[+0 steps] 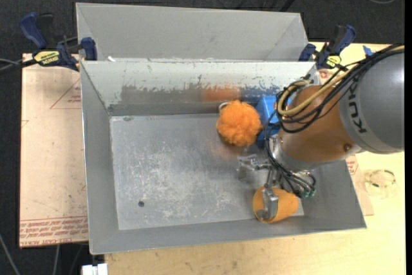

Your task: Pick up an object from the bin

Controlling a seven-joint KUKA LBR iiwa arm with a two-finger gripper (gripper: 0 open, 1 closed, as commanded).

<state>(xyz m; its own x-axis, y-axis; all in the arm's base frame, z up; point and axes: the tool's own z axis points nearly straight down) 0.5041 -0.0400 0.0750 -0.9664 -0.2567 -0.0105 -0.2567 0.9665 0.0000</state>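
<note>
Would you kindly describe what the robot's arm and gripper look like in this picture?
The arm is a thick, rounded, silver-grey link with dark KUKA lettering partly visible. Its wrist wears a smooth orange-brown cover, around which yellow and black cables loop. At its end is the gripper, a small grey metal assembly with thin dark wires beside it.

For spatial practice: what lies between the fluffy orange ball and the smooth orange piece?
The gripper, reaching onto the smooth orange piece, in the camera view.
</note>
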